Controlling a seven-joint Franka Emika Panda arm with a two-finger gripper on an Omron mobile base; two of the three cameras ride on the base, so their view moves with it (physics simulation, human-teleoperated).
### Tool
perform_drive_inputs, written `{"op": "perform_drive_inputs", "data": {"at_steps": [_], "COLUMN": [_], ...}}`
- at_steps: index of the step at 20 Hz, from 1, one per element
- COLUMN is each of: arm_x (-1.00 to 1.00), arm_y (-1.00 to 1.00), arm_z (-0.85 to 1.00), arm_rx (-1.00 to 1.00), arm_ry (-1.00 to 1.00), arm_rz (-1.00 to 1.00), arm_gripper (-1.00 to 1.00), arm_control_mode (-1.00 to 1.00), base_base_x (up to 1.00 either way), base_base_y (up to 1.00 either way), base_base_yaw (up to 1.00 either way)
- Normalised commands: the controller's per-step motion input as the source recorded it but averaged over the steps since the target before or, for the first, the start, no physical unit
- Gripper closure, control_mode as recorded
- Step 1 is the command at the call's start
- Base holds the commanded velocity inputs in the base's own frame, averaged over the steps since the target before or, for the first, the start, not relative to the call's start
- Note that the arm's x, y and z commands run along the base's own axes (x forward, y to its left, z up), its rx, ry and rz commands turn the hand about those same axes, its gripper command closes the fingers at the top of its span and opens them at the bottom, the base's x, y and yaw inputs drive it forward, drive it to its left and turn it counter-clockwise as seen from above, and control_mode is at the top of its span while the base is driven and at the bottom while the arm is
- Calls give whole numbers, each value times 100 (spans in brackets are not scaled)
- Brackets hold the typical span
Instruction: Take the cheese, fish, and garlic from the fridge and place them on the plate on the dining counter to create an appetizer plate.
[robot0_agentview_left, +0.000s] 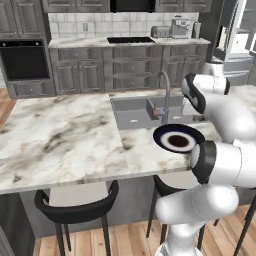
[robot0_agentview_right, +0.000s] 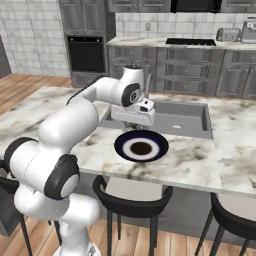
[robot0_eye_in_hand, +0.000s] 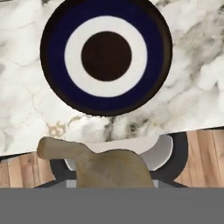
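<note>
Hand (robot0_agentview_right: 134, 121) closed on a tan bulb with a stem, likely the garlic (robot0_eye_in_hand: 103, 165), poised above the bare plate (robot0_eye_in_hand: 106, 57) on the marble surface (robot0_agentview_left: 60, 135); next: lower, centre over plate, release

plate (robot0_agentview_right: 141, 146) on dining counter (robot0_agentview_right: 195, 162), before sink (robot0_agentview_right: 172, 118)

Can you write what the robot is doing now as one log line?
gripper: shut on garlic | position: by plate | plate: empty, on dining counter
</note>
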Motion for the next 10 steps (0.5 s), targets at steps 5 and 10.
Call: {"op": "perform_drive_inputs", "data": {"at_steps": [5, 10], "arm_x": [58, 74], "arm_y": [0, 0], "arm_z": [-44, -48], "arm_rx": [0, 0], "arm_ry": [0, 5], "arm_rz": [4, 0], "arm_gripper": [100, 100], "arm_control_mode": [-100, -100], "base_base_x": [0, 0], "base_base_y": [0, 0], "base_base_yaw": [0, 0]}}
